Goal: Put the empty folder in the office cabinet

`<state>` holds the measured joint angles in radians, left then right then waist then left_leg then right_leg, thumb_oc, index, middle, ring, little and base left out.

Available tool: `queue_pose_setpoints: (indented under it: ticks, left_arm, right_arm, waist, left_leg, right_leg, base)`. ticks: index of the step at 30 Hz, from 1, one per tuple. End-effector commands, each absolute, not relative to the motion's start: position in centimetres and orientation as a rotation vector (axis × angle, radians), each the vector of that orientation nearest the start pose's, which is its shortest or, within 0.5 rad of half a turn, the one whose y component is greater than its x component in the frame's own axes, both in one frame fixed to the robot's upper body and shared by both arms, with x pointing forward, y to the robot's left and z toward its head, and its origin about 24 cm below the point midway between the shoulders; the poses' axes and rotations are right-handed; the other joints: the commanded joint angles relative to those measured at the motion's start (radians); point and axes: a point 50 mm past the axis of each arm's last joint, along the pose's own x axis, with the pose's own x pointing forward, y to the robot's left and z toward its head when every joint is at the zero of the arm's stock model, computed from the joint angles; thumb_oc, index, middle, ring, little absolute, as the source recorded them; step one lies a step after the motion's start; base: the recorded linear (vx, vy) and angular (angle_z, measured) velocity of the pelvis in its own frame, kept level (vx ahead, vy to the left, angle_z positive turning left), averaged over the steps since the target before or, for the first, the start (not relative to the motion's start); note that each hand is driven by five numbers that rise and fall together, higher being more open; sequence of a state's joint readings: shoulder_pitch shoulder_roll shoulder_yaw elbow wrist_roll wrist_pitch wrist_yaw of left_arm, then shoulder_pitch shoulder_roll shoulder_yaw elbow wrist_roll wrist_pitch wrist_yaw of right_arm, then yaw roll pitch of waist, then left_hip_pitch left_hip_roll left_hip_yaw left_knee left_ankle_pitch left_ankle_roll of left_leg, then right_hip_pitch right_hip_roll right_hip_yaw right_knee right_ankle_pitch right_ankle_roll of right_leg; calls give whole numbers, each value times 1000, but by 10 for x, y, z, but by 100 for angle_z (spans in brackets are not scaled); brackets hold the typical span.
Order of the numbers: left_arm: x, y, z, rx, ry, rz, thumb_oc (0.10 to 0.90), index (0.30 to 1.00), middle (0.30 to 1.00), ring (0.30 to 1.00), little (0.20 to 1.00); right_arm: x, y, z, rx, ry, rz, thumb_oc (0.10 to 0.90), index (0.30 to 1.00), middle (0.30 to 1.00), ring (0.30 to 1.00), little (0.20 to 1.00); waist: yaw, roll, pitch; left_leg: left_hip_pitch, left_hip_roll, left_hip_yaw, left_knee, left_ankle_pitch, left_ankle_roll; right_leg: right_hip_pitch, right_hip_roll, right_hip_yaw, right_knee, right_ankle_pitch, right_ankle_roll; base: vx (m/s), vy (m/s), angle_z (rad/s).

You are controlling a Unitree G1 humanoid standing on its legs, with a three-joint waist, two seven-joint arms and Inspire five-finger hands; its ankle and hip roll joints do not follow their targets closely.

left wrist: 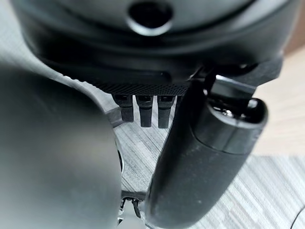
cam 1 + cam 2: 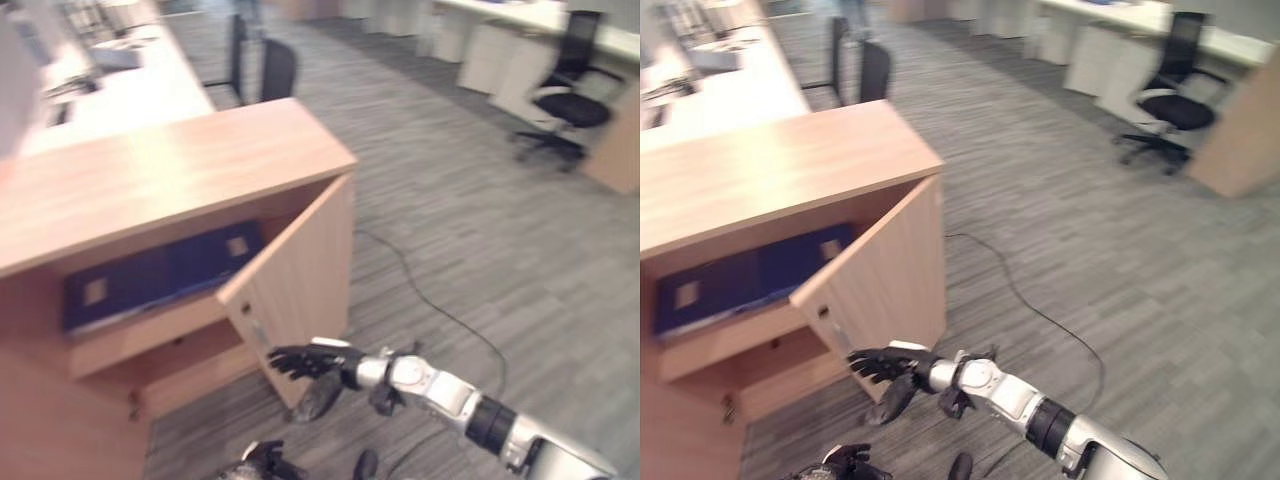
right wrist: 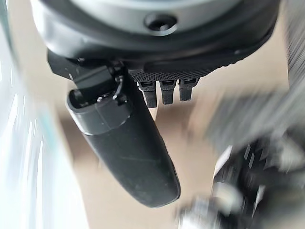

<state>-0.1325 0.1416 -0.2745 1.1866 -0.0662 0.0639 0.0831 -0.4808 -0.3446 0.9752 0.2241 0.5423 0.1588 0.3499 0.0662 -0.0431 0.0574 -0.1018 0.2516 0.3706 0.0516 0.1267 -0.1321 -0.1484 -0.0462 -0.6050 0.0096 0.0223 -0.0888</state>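
A dark blue folder (image 2: 160, 275) lies flat on the upper shelf inside the wooden office cabinet (image 2: 170, 165). The cabinet door (image 2: 300, 270) stands swung open towards me. My right hand (image 2: 305, 362) hovers open in front of the door's lower part, its fingers spread and pointing at the cabinet, holding nothing. In its wrist view the thumb (image 3: 128, 143) hangs free before the wood. My left hand (image 2: 265, 462) hangs low above the carpet in front of the cabinet, empty, with its fingers relaxed. Its thumb (image 1: 205, 157) is over the carpet in the left wrist view.
A white desk (image 2: 120, 80) with two dark chairs (image 2: 265, 65) stands behind the cabinet. A black office chair (image 2: 570, 100) and more desks (image 2: 520, 40) are at the far right. Grey carpet (image 2: 480, 220) spreads wide to the right of the door.
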Motion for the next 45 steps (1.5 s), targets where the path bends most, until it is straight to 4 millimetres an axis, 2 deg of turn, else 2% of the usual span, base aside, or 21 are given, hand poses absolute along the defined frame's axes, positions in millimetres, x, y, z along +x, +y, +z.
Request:
queue_pose_setpoints:
  ticks: [1, 5, 10, 11, 13, 14, 16, 17, 19, 20, 24, 25, 28, 29, 32, 33, 35, 38, 41, 43, 45]
  left_arm:
    - [162, 192, -145, 310, 1039, -6, 800, 900, 900, 900, 900]
    - [156, 188, -148, 209, 1050, 18, 800, 900, 900, 900, 900]
    - [137, 185, -156, 214, 1128, -13, 800, 900, 900, 900, 900]
    - [123, 186, -161, 226, 1175, -34, 800, 900, 900, 900, 900]
    - [116, 185, -163, 265, 1189, -63, 800, 900, 900, 900, 900]
    - [104, 192, -166, 318, 1231, -84, 800, 900, 900, 900, 900]
    - [100, 197, -167, 354, 1246, -94, 800, 900, 900, 900, 900]
    - [99, 199, -167, 386, 1251, -108, 800, 900, 900, 900, 900]
    - [100, 192, -168, 352, 1246, -112, 800, 900, 900, 900, 900]
    - [99, 191, -168, 309, 1248, -77, 800, 900, 900, 900, 900]
    - [101, 187, -168, 208, 1254, -4, 800, 900, 900, 900, 900]
    - [107, 184, -167, 106, 1241, 75, 800, 900, 900, 900, 900]
    - [121, 188, -163, 27, 1196, 162, 800, 900, 900, 900, 900]
    - [102, 242, -159, 15, 1228, 374, 800, 900, 900, 900, 900]
    - [105, 259, -153, -79, 1165, 551, 800, 900, 900, 900, 900]
    - [105, 258, -153, -79, 1163, 551, 800, 900, 900, 900, 900]
    - [142, 279, -132, -70, 974, 591, 800, 900, 900, 900, 900]
    - [163, 303, -112, -56, 862, 618, 800, 900, 900, 900, 900]
    - [192, 360, -61, 38, 684, 703, 800, 900, 900, 900, 900]
    - [201, 373, -44, 68, 625, 723, 800, 900, 900, 900, 900]
    - [231, 410, 20, 203, 448, 754, 800, 900, 900, 900, 900]
  right_arm:
    - [252, 7, 62, -117, 134, 1270, 800, 900, 900, 900, 900]
    - [258, 3, 54, -109, 166, 1210, 800, 900, 900, 900, 900]
    - [258, -8, 40, -115, 223, 1158, 800, 900, 900, 900, 900]
    - [261, -23, 28, -125, 259, 1076, 800, 900, 900, 900, 900]
    - [261, -30, 23, -84, 272, 1038, 800, 900, 900, 900, 900]
    - [261, -49, -1, -86, 350, 922, 800, 900, 900, 900, 900]
    - [258, -60, -12, -115, 386, 880, 800, 900, 900, 900, 900]
    - [254, -71, -24, -129, 433, 831, 800, 900, 900, 900, 900]
    - [222, -120, -88, 12, 717, 431, 800, 900, 900, 900, 900]
    - [212, -133, -102, 24, 787, 312, 800, 900, 900, 900, 900]
    - [186, -152, -131, 184, 948, 9, 800, 900, 900, 900, 900]
    - [165, -156, -146, 300, 1034, -165, 800, 900, 900, 900, 900]
    - [146, -162, -155, 406, 1097, -318, 800, 900, 900, 900, 900]
    - [128, -177, -161, 485, 1110, -451, 800, 900, 900, 900, 900]
    - [104, -184, -168, 559, 1148, -605, 800, 900, 900, 900, 900]
    - [104, -184, -168, 560, 1146, -606, 800, 900, 900, 900, 900]
    - [87, -205, -170, 502, 1202, -693, 800, 900, 900, 900, 900]
    - [71, -217, -171, 454, 1250, -713, 800, 900, 900, 900, 900]
    - [46, -224, -173, 381, 1320, -687, 800, 900, 900, 900, 900]
    - [42, -228, -173, 364, 1329, -685, 800, 900, 900, 900, 900]
    - [27, -241, -171, 344, 1336, -697, 800, 900, 900, 900, 900]
  waist:
    - [23, -30, 54]
    - [59, -19, 48]
    - [63, 25, 3]
    - [66, 46, -6]
    - [79, 53, 0]
    - [86, 71, 3]
    - [90, 82, 2]
    - [96, 93, 4]
    - [109, 117, 13]
    - [115, 120, 11]
    - [130, 119, -3]
    - [142, 116, -13]
    - [145, 109, -21]
    - [139, 103, -30]
    - [76, 82, -31]
    - [79, 82, -30]
    - [62, 83, -40]
    - [63, 81, -54]
    - [38, 75, -73]
    - [29, 75, -74]
    - [-16, 82, -84]
  left_leg:
    - [65, 3, 19, 22, -14, -31]
    - [71, -27, -16, 151, -114, -16]
    - [173, -87, -11, 94, -163, -15]
    - [180, -113, -27, 42, -197, 7]
    - [167, -117, -26, 28, -204, 10]
    - [162, -130, -38, -27, -201, 20]
    - [174, -144, -52, -71, -197, 29]
    - [176, -152, -64, -92, -195, 37]
    - [164, -220, -147, -138, -186, 90]
    - [157, -234, -162, -139, -190, 98]
    - [137, -272, -205, -139, -190, 116]
    - [129, -291, -227, -139, -190, 122]
    - [126, -304, -241, -139, -190, 127]
    - [127, -308, -244, -139, -187, 123]
    - [136, -310, -274, -139, -196, 121]
    - [135, -311, -270, -139, -196, 122]
    - [133, -311, -251, -139, -206, 126]
    - [126, -310, -235, -139, -204, 124]
    - [133, -298, -200, -139, -204, 118]
    - [136, -297, -192, -139, -206, 117]
    - [152, -295, -166, -139, -219, 118]
  right_leg:
    - [150, -1, 102, -97, -125, 113]
    - [142, -24, 0, -93, -123, 112]
    - [134, -55, -139, -67, -140, 106]
    - [133, -80, -189, -43, -143, 105]
    - [140, -98, -220, -35, -140, 109]
    - [154, -128, -254, -9, -130, 111]
    - [162, -144, -268, 10, -128, 113]
    - [163, -161, -274, 30, -125, 117]
    - [170, -274, -338, 114, -68, 166]
    - [178, -294, -354, 114, -49, 180]
    - [211, -325, -389, 98, -18, 209]
    - [233, -340, -413, 88, -3, 224]
    - [253, -341, -428, 73, 12, 238]
    - [259, -343, -418, 65, 17, 249]
    - [226, -356, -238, 70, 39, 284]
    - [223, -357, -234, 71, 41, 283]
    - [202, -340, -87, 26, 56, 292]
    - [212, -318, -91, -30, 73, 303]
    - [224, -289, -76, -86, 88, 310]
    - [225, -287, -69, -89, 89, 312]
    - [222, -285, -49, -89, 91, 318]
  base:
    - [-66, -64, 187]
    - [-73, -32, 82]
    - [-21, 97, 93]
    - [-23, 112, 79]
    - [-69, 204, 141]
    - [-79, 314, 202]
    - [-33, 224, 129]
    - [-86, 361, 70]
    - [-142, 558, 79]
    - [-93, 376, 81]
    - [-7, 168, 66]
    - [27, 147, 46]
    - [42, 115, 53]
    - [62, 60, 50]
    - [83, 34, 9]
    - [44, 28, 50]
    - [59, 37, 31]
    - [43, -20, -10]
    - [66, -37, -32]
    - [42, 0, -42]
    - [69, 18, -44]
